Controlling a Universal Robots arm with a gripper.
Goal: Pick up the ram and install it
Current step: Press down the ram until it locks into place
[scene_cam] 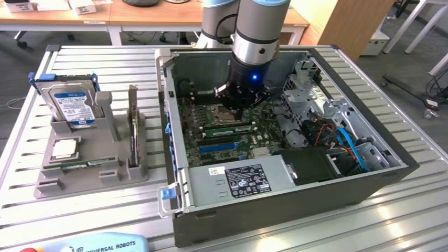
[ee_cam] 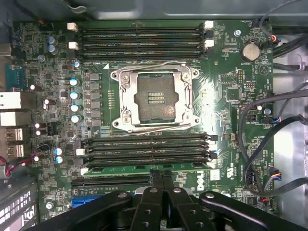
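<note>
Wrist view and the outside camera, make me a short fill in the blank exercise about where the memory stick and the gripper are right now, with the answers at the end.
1. The ram lies in a slot of the green ____ inside the computer case.
2. The gripper has its fingers ____, with their tips at the ram.
3. The square socket in the middle of the board has its metal frame open and holds ____ processor.
4. On the grey holder beside the case, a hard drive stands ____.

Answers: motherboard; shut; no; upright

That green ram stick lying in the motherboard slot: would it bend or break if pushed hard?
The ram looks thin and flat, so probably stiff but brittle if twisted. Seated lengthwise in its slot, it likely won't tip. The shut gripper sits right at its edge.
</note>
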